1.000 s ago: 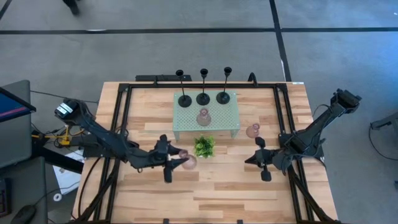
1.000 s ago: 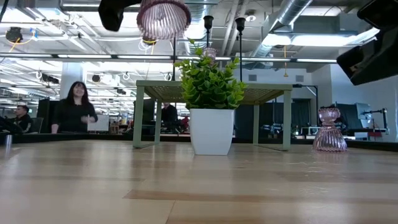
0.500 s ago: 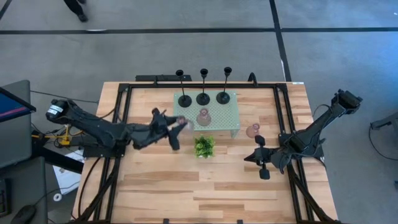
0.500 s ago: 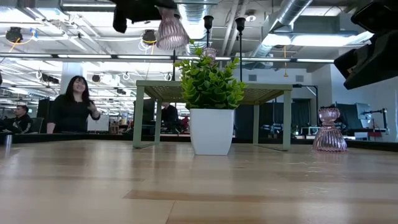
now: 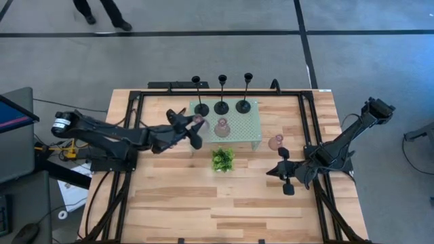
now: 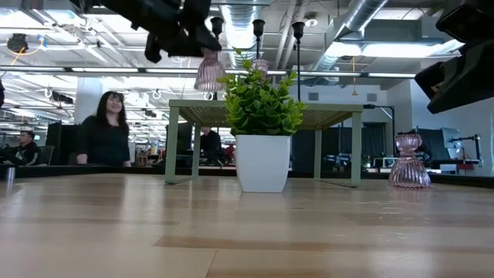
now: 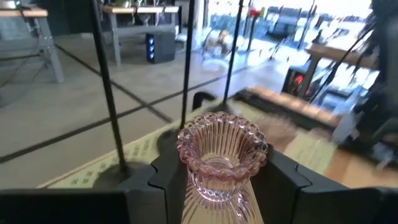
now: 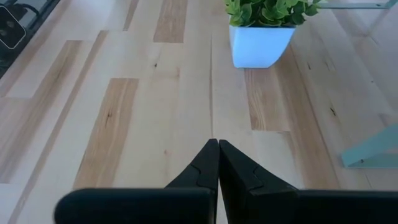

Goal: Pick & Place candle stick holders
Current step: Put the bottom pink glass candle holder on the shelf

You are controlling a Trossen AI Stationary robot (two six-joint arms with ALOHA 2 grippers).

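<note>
Over the preceding second the left end effector [image 5: 192,126], clamped on a pink glass holder [image 7: 221,158], travelled above the tabletop [image 5: 224,203] toward 12 o'clock, reaching the mint stand's [image 5: 247,129] 9 o'clock edge; placement appeared imminent. The right end effector [image 8: 217,163] waited at 3 o'clock, fingers together.

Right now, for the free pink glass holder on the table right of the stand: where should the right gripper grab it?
Probably at the narrow waist between its flared base and cup, coming in level from the right gripper's side. The pink glass holder stands upright on the table, clear of the stand, and the pinch-in gives shut fingers a seat that the ribbed flare would not. That gripper is now shut, so open first.
</note>
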